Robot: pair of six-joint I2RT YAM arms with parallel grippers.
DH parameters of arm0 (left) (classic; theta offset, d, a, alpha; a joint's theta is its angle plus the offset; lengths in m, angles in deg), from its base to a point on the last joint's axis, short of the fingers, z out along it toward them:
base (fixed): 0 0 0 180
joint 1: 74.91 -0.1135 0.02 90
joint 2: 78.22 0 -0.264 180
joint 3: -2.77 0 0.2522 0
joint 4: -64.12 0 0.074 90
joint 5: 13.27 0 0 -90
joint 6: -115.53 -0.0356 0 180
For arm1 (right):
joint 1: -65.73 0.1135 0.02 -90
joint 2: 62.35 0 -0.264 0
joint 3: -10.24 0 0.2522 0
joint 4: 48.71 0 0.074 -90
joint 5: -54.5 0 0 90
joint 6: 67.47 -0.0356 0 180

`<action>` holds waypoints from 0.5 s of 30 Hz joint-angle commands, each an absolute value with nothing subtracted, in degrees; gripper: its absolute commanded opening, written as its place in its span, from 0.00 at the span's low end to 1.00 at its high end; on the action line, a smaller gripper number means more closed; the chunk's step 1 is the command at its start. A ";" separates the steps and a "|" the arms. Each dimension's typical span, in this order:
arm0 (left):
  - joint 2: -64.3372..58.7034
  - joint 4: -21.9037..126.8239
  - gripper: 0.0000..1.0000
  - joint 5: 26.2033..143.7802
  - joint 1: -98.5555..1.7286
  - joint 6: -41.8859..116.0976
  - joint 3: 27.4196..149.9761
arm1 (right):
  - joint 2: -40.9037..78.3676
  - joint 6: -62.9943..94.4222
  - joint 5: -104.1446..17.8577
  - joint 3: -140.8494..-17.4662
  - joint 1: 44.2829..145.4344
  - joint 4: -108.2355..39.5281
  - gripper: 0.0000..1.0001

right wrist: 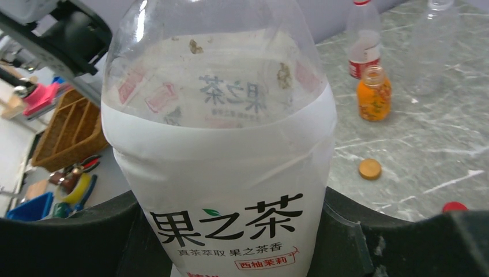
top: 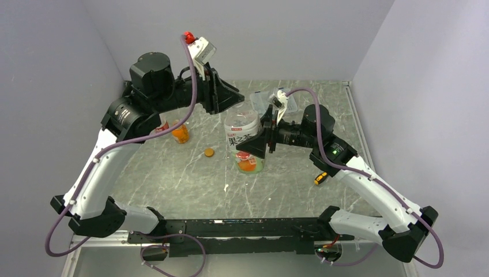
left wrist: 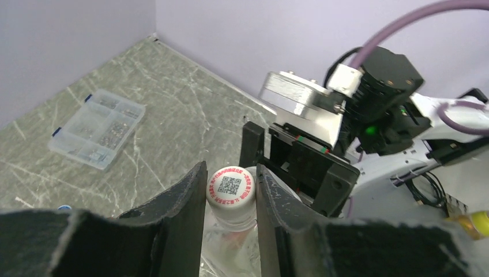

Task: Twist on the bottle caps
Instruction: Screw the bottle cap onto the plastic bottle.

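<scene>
Mid-table | left gripper (left wrist: 230,195) pinches whitish cap (left wrist: 230,184) atop white-labelled bottle (right wrist: 219,156) | right gripper (right wrist: 230,236) clamps bottle's body | tip: keep cap level, twist slow, don't let bottle spin or cross-thread

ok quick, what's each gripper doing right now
left gripper: closed on the white cap.
right gripper: closed around the white-labelled bottle, holding it.

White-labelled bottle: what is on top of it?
A whitish cap with a QR code sits on the neck of the bottle, between the fingers of the left gripper. The cap hides the threads, so how far it is screwed on cannot be seen.
</scene>
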State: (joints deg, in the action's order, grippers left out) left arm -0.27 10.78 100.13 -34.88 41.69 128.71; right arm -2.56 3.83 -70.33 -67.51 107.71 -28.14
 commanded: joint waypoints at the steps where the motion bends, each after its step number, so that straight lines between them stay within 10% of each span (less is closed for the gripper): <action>1: -0.97 8.77 0.00 109.26 -34.31 39.40 127.36 | -2.93 0.90 -79.97 -70.56 107.74 -41.98 0.24; 15: -5.67 12.11 0.00 99.31 -34.57 41.57 123.30 | -4.88 0.42 -75.17 -70.63 107.15 -41.79 0.24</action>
State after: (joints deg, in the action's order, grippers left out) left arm -4.07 13.65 103.87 -34.84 40.33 126.02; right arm -2.41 0.44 -77.83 -67.51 107.49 -32.36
